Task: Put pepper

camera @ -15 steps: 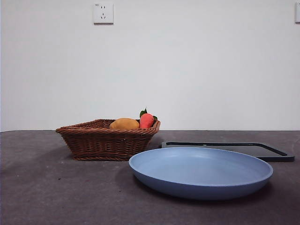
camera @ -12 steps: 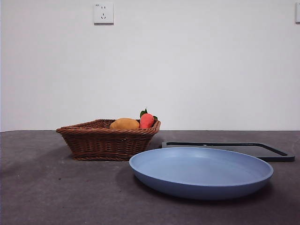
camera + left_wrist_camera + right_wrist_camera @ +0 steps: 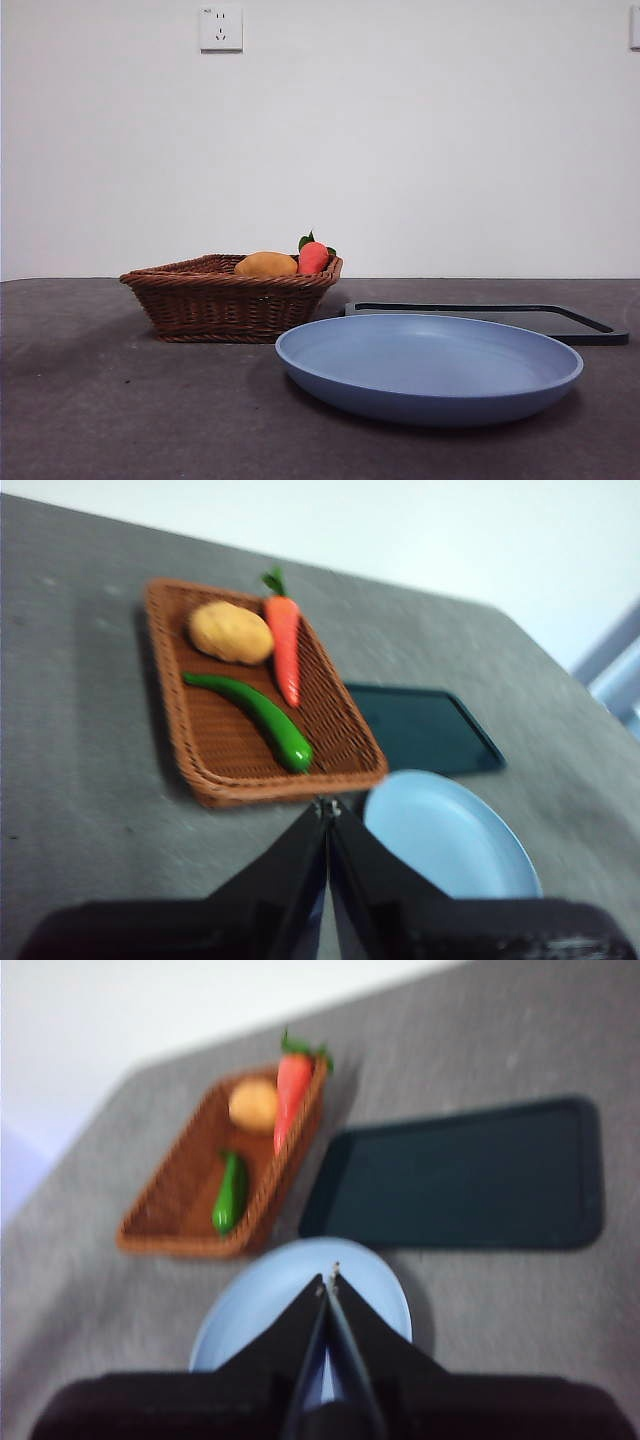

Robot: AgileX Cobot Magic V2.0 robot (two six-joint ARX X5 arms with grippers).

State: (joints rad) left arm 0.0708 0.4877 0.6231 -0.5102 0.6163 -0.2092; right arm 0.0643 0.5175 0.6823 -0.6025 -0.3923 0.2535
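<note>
High above the counter (image 3: 120,420), both pincers pressed together and empty, left (image 3: 327,805) short of the wicker basket (image 3: 170,742) with pepper (image 3: 262,718), right (image 3: 328,1278) short of the blue plate (image 3: 240,1315).

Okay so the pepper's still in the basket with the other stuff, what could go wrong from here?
1. The pepper lies close beside the carrot and near the yellow-orange fruit in the wicker basket; a grasp may nudge or catch a neighbour.
2. The basket's raised rim hides the pepper in the front view, and a low approach might hit that rim.
3. Both the left gripper and the right gripper have shut jaws and must open before grasping.
</note>
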